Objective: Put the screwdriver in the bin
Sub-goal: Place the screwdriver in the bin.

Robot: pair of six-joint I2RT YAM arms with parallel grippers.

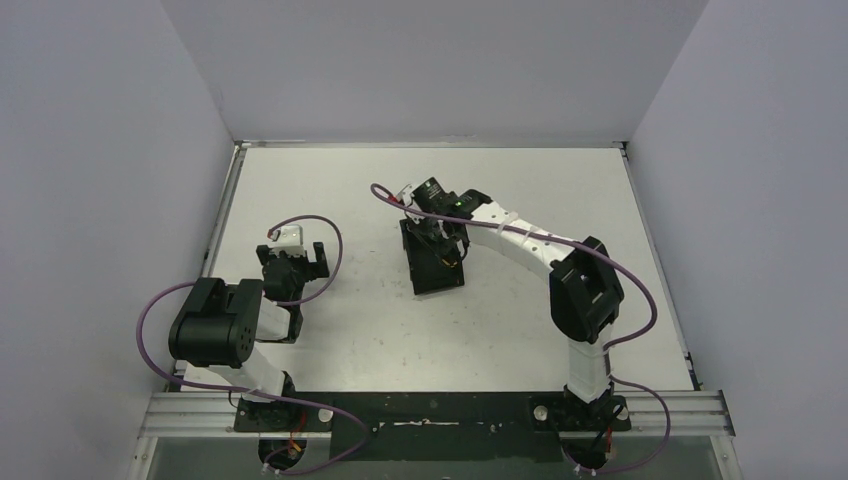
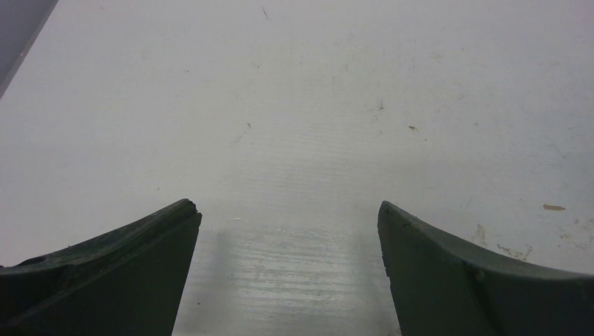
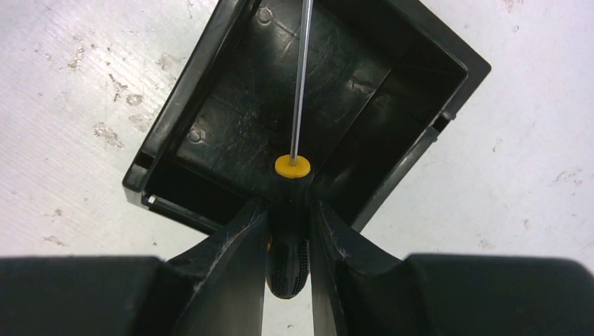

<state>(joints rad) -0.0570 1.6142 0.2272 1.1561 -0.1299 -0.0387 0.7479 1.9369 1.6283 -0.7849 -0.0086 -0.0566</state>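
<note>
The bin (image 3: 231,119) stands near the middle of the white table (image 1: 400,330), skewed to the table edges, with bare surface on all four sides and the enclosure walls well apart from it. The right gripper (image 3: 288,210) is clamped on the handle of the screwdriver (image 3: 292,166), poised over the bin's near rim. The tool's long axis runs straight away from the wrist, shaft leading over the bin's interior; its tip leaves the right wrist view, so contact with the floor cannot be told. The handle is black and knurled with a yellow collar; the shaft is slim bright metal. The bin is scuffed black plastic, rectangular, with an inner step. The left gripper (image 2: 288,210), fingers apart, hangs over scratched bare table, well apart from the bin.
</note>
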